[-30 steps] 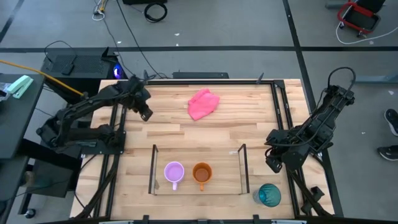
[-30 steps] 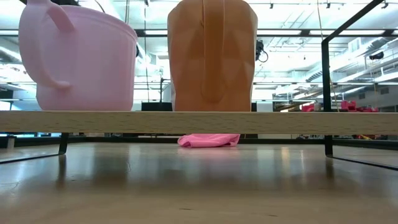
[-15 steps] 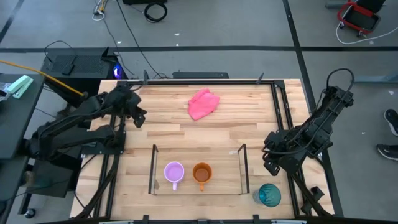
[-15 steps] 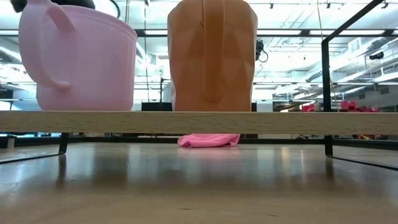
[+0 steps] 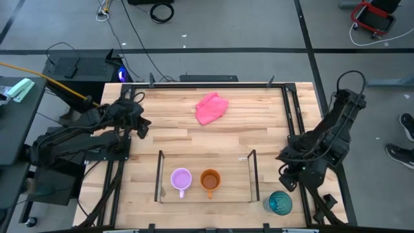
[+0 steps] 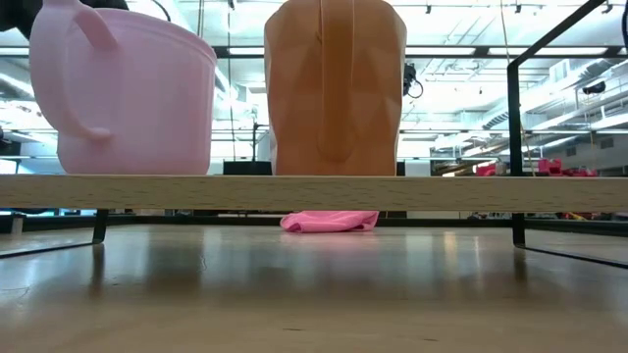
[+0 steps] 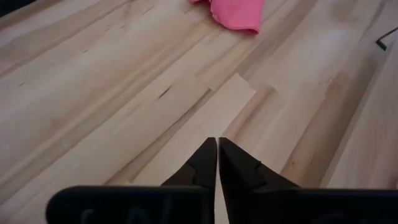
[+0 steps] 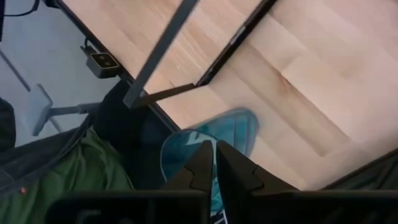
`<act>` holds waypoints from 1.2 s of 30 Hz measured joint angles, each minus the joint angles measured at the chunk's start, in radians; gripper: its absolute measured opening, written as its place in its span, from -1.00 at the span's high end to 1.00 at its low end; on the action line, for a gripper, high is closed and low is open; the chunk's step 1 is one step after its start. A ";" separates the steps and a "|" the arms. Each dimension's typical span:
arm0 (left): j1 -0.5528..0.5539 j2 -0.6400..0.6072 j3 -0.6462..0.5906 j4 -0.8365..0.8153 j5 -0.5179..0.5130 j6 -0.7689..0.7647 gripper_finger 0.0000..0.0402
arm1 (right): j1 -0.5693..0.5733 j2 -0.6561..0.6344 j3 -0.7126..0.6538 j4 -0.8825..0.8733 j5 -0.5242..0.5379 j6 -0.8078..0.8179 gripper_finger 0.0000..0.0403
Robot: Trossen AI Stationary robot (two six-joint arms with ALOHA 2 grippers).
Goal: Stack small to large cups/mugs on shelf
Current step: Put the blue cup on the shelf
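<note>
On the shelf (image 5: pixel 252 169) the lilac mug (image 5: pixel 181 179) and the orange mug (image 5: pixel 210 180) stand side by side on their bases, lilac to the left; the low view shows both, lilac (image 6: pixel 128 93) and orange (image 6: pixel 334 88). The teal cup (image 5: pixel 280 202) stands on the table just right of the shelf, near the front right corner. My right gripper (image 5: pixel 289 182) hovers just above and behind it, fingers together, the cup (image 8: pixel 236 127) showing past their tips (image 8: pixel 216 147). My left gripper (image 5: pixel 141 128) is shut and holds nothing, over bare wood at the table's left side (image 7: pixel 217 142).
A crumpled pink cloth (image 5: pixel 211 107) lies at the far middle of the table, also seen under the shelf board (image 6: pixel 329 222). Thin dark shelf posts (image 8: pixel 163 50) stand near the teal cup. The table's right frame rail (image 5: pixel 304 129) runs beside my right arm.
My left gripper has drawn back toward the table's left edge, away from the pink cloth, staying shut. My right gripper has shifted a little toward the near edge, closer to the teal cup. The mugs and the cup have not moved.
</note>
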 joint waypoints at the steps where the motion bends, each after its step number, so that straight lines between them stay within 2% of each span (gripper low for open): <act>1: 0.000 0.000 0.000 0.005 0.000 -0.012 0.87 | 0.008 0.002 0.000 -0.004 0.000 0.022 0.84; 8: 0.000 0.000 0.000 0.033 0.000 -0.041 0.85 | 0.062 0.048 0.000 -0.005 -0.012 0.135 0.67; 14: 0.000 0.002 0.000 0.067 0.000 -0.040 0.88 | 0.079 0.118 0.000 -0.002 -0.053 0.147 0.58; 24: 0.000 0.002 0.000 0.129 -0.006 -0.014 0.82 | 0.086 0.199 0.000 0.006 -0.129 0.163 0.57; 36: 0.000 0.002 0.000 0.131 -0.016 -0.002 0.86 | 0.126 0.251 0.000 0.006 -0.131 0.195 0.57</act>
